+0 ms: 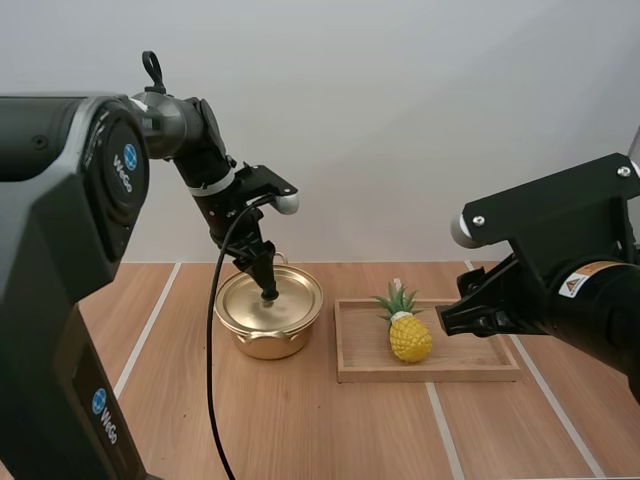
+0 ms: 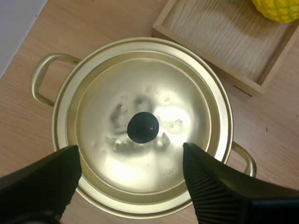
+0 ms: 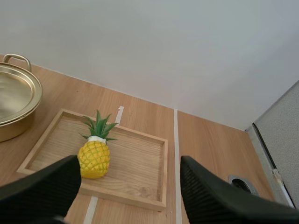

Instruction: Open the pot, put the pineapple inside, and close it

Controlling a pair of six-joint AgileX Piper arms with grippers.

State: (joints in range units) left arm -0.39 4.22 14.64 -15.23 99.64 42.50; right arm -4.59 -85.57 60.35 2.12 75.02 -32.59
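On the counter (image 1: 300,420) the pot (image 1: 262,346) is shut under its lid (image 1: 292,300). The left tool (image 1: 268,291) hangs over the knob (image 2: 143,127), fingers apart on either side. The pineapple (image 1: 410,336) lies in the tray (image 1: 480,373). The right tool (image 1: 452,318), fingers spread, hovers near it without touching.

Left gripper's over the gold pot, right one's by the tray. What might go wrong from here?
The open left gripper has its tips short of the small black knob on the gold metal lid; closing now may pinch only its edge and slip.
The wooden tray sits close beside the gold pot; a swinging lid might clip it.
The open right gripper could knock the yellow pineapple lying on the tray.
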